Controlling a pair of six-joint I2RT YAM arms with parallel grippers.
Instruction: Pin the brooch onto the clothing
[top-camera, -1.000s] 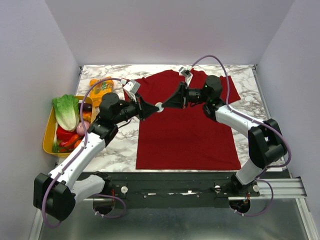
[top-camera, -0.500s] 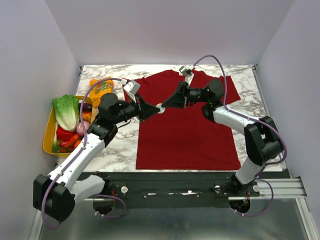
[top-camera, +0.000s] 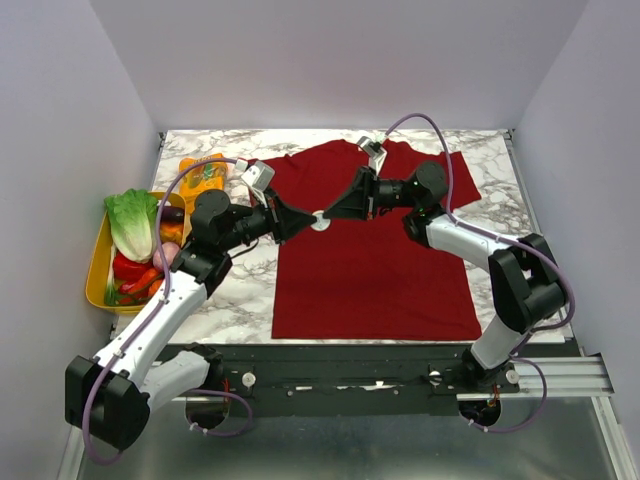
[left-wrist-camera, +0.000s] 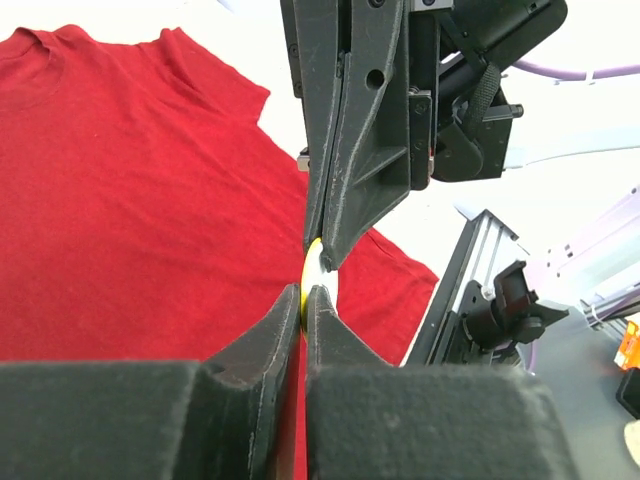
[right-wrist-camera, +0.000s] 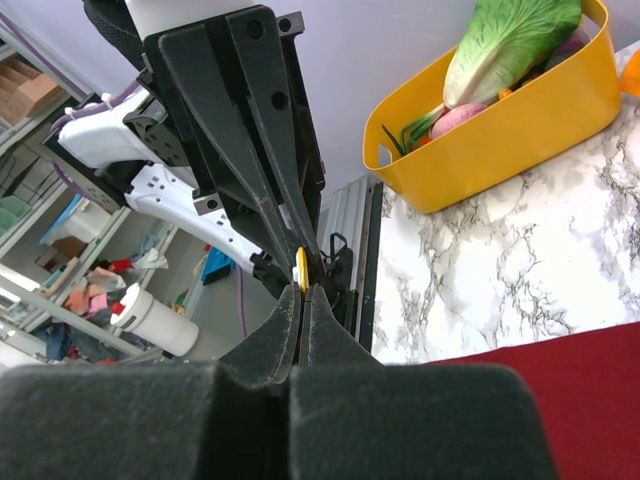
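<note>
The brooch (top-camera: 318, 221), a tiny round badge with a yellow face and whitish back, hangs edge-on above the dark red T-shirt (top-camera: 380, 270). Both grippers meet at it, tip to tip. My left gripper (top-camera: 306, 222) comes from the left. In its wrist view only a thin slit shows between its fingers, and the brooch (left-wrist-camera: 313, 270) sits at the tips of the left gripper (left-wrist-camera: 305, 292). My right gripper (top-camera: 330, 216) comes from the right, shut on the opposite edge. In the right wrist view the brooch (right-wrist-camera: 302, 270) sits at the tips of the right gripper (right-wrist-camera: 302, 292). The shirt (left-wrist-camera: 130, 200) lies flat on the table.
A yellow bin (top-camera: 97, 275) holding a lettuce (top-camera: 132, 222) and other vegetables stands at the table's left edge. An orange snack packet (top-camera: 203, 172) lies behind it. Bare marble table (top-camera: 240, 290) runs left of the shirt. Purple cables loop above both arms.
The two grippers, joined at the brooch, have drifted slightly toward the arm bases. The left wrist has pulled a little to the left. The brooch stays between the tips.
</note>
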